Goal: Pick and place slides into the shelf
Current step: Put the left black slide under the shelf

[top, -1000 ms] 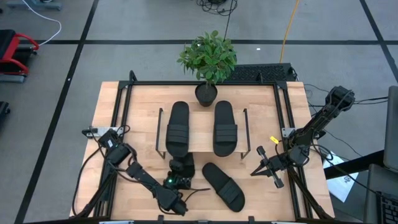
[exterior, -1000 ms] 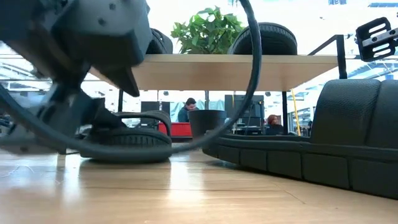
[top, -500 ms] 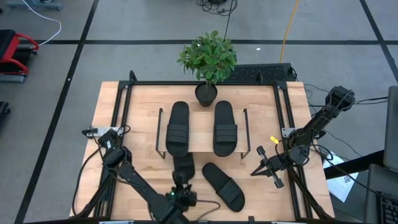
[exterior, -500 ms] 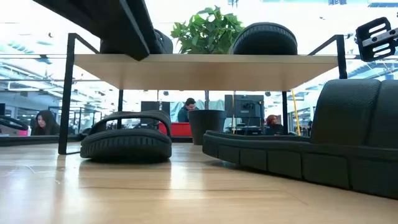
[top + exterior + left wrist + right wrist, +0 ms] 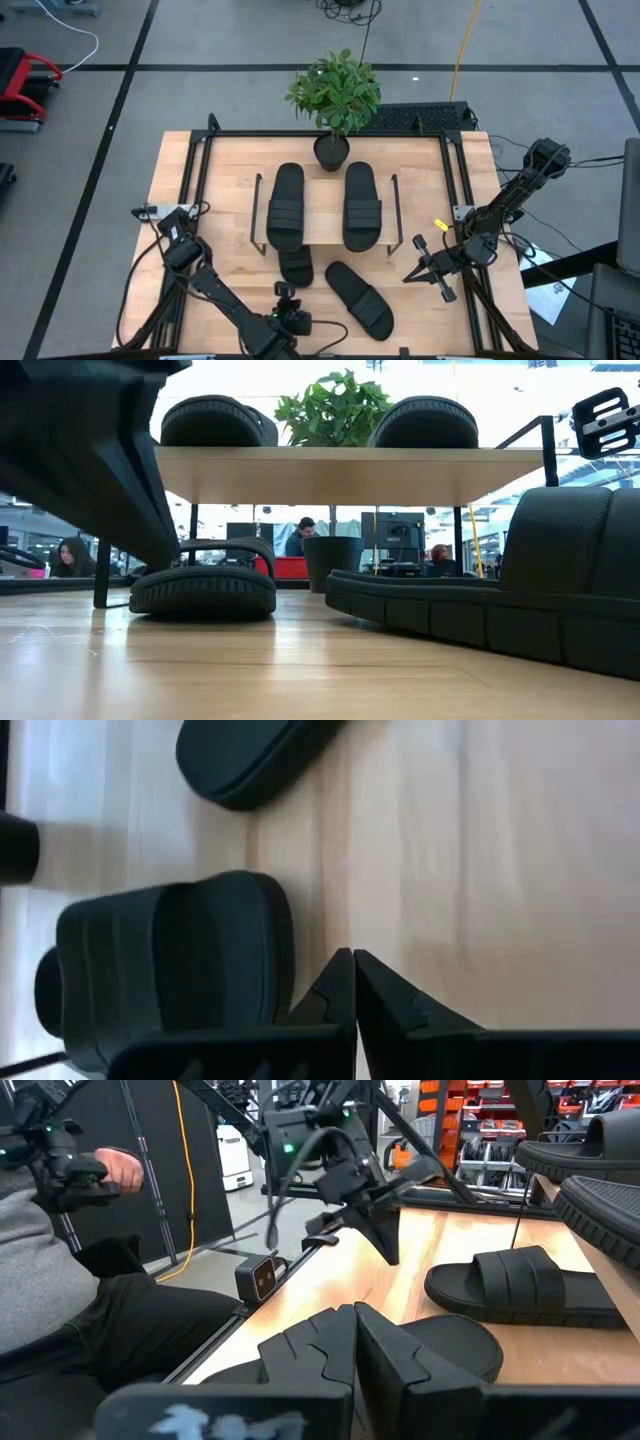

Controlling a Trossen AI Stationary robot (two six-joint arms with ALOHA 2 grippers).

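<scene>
- The left gripper (image 5: pixel 287 300) hangs by the table's (image 5: pixel 225 185) near edge, about midway along it, its two dark fingers (image 5: pixel 350 985) pressed together and holding nothing.
- Just beside that gripper, a loose slide (image 5: pixel 358 298) lies on the tabletop on a slant, its near end pointing toward the near right corner; in the low view it fills the right side (image 5: pixel 500 600).
- A third slide (image 5: pixel 295 265) sits on the table surface a little farther in, its far part tucked under the near edge of the shelf (image 5: pixel 322 215); the low view shows it resting flat beneath the wooden board (image 5: pixel 203 585).
- The right gripper (image 5: pixel 428 270) waits over the near right part of the table, well apart from the slides, jaws pressed together and empty.
- The shelf stands at the middle of the table, its light board carried on thin black wire side frames.
- Two slides lie side by side on top of that board, one toward its left edge (image 5: pixel 286 207) and one toward its right edge (image 5: pixel 361 205), both running near to far.
- A potted plant (image 5: pixel 335 100) stands at the far edge of the table, just behind the shelf.
</scene>
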